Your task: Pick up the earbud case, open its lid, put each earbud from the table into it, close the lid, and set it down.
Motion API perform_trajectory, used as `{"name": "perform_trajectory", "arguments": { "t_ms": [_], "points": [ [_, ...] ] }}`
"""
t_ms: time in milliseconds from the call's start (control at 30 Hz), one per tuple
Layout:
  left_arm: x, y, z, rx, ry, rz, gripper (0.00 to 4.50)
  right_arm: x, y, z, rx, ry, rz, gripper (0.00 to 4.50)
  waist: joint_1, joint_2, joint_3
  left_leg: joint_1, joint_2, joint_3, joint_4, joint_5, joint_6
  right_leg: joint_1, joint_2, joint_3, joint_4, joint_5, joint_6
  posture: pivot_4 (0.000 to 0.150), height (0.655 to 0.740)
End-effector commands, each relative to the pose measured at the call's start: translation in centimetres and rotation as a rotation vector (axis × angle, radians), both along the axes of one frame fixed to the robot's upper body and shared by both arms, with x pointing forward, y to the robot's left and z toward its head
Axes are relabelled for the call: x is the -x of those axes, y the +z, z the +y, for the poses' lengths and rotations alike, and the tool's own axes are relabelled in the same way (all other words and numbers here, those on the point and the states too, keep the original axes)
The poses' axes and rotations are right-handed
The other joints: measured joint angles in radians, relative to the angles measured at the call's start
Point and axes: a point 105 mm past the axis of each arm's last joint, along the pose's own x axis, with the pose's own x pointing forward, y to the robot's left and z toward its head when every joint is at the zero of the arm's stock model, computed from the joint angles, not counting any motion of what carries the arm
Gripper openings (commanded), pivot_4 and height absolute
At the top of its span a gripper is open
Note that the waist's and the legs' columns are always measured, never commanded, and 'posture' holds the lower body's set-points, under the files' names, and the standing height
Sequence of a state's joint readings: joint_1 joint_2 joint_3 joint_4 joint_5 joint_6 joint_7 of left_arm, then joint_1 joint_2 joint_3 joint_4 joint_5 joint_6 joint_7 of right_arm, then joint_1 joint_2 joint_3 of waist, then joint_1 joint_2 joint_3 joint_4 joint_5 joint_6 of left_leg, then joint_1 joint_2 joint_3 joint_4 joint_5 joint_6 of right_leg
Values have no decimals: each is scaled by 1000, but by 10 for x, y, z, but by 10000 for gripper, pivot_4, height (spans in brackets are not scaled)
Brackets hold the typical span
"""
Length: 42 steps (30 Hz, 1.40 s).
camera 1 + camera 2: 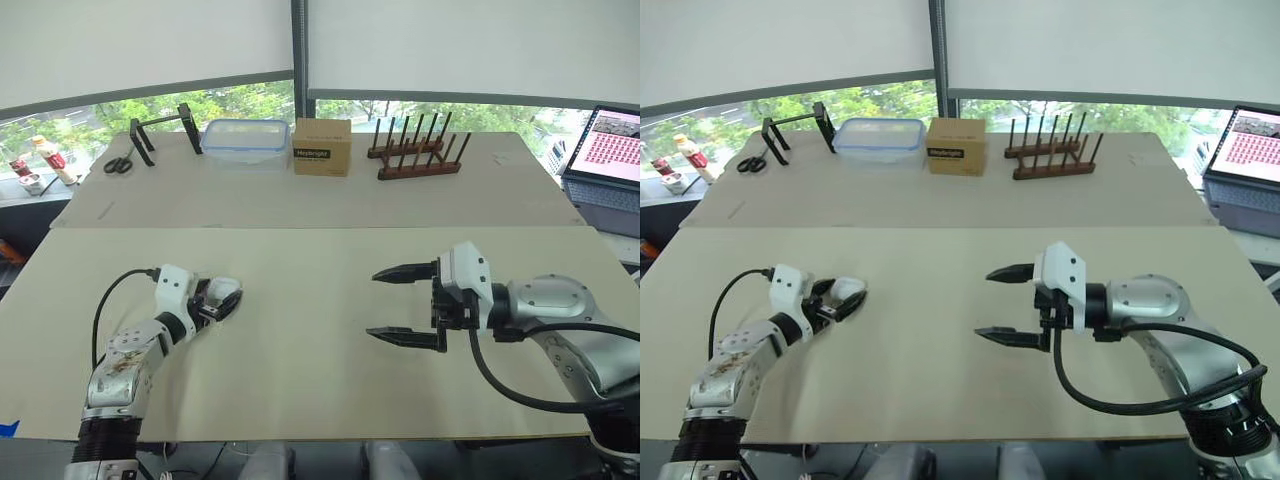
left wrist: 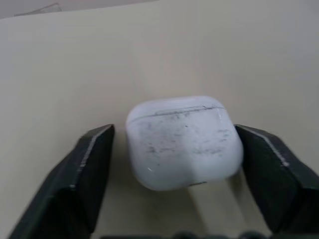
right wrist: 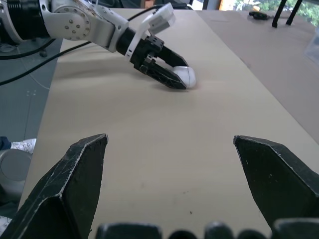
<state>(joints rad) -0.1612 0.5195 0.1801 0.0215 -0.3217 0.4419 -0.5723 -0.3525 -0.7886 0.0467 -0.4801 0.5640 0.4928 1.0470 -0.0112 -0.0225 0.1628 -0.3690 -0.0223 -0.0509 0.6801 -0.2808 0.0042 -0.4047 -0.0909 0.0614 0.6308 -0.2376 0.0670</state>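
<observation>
The earbud case (image 2: 182, 142) is white and rounded, with dark scuff marks. Its lid is closed. It lies on the left part of the table (image 1: 320, 330).

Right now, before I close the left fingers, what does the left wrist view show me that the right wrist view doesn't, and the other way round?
Left wrist view: the earbud case close up, lid shut along its seam, grey scuffs on its shell, and a gap between it and one of the left gripper's fingers. Right wrist view: the left arm reaching in, the right gripper open wide, and the stretch of table between it and the case. Shared: the case resting on the table between the left fingers, not yet lifted.
</observation>
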Motion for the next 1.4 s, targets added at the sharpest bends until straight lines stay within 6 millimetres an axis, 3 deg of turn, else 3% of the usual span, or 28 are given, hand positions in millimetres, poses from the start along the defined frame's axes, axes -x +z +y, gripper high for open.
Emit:
{"name": "perform_trajectory", "arguments": {
  "t_ms": [33, 133, 233, 367, 467, 633, 700, 800, 933, 1233, 1400],
  "points": [
    [16, -25, 4, -10, -6, 135, 25784, 1, 11, 5, -14, 40, -25, 45000, -1, 0, 0, 0, 0, 0, 0, 0, 0, 0, 0, 0, 0, 0, 0, 1500, 7400],
    [19, -21, 5, 17, -31, 123, 25790, 0, 15, 8, -12, 51, -39, 45000, -4, 0, 0, 0, 0, 0, 0, 0, 0, 0, 0, 0, -1, 0, 0, 1500, 7400],
    [21, -4, -11, 22, -185, 48, 25790, -2, 19, 10, -16, 50, -43, 45000, -4, 0, 0, 0, 0, 0, -1, 0, 0, -1, 0, 0, 0, 0, 0, 1500, 7400],
    [18, 36, -55, -9, -502, -132, 25789, -8, 19, 12, -49, -24, 53, 45000, 9, 0, 0, -2, 0, 0, 0, 0, 0, -1, -1, -1, -1, 0, 0, 1500, 7400],
    [13, 62, -82, 34, -639, -223, 25789, -20, 16, 13, -54, -156, 163, 45000, 18, -1, 1, -4, 0, -2, 2, 1, -1, -2, -1, -2, -1, 2, -1, 1500, 7400],
    [21, 87, -117, -36, -829, -415, 25789, -25, 11, 23, -95, -223, 430, 45000, 2, -1, 0, -7, 0, 0, -1, 1, -1, -8, -1, -2, -1, 3, -2, 1500, 7400],
    [29, 90, -128, -90, -910, -499, 25789, -26, 13, 30, -129, -229, 505, 45000, -6, -1, 0, -17, 0, 0, 0, 1, -2, -19, -1, -1, 1, 3, -3, 1500, 7400],
    [39, 93, -142, -156, -988, -628, 25789, -27, 16, 41, -154, -233, 561, 45000, -6, -1, 0, -21, 0, 0, 1, 3, -4, -24, 0, -1, 3, 4, -3, 1500, 7400],
    [41, 100, -149, -186, -1000, -746, 25789, -24, 17, 48, -176, -213, 641, 45000, -3, -1, 0, -20, 0, 0, 1, 3, -3, -22, 0, -1, 2, 5, -3, 1500, 7400],
    [40, 104, -149, -199, -968, -812, 25789, -20, 16, 47, -178, -187, 751, 45000, -5, -1, 0, -20, -2, 0, 1, 5, -1, -21, 0, -2, 2, 6, -2, 1500, 7400],
    [42, 108, -150, -201, -969, -835, 25789, -23, 14, 46, -189, -192, 784, 29683, -6, -1, 0, -20, -2, 0, 1, 5, 0, -21, 0, -2, 2, 6, -2, 1500, 7400]
  ]
}}
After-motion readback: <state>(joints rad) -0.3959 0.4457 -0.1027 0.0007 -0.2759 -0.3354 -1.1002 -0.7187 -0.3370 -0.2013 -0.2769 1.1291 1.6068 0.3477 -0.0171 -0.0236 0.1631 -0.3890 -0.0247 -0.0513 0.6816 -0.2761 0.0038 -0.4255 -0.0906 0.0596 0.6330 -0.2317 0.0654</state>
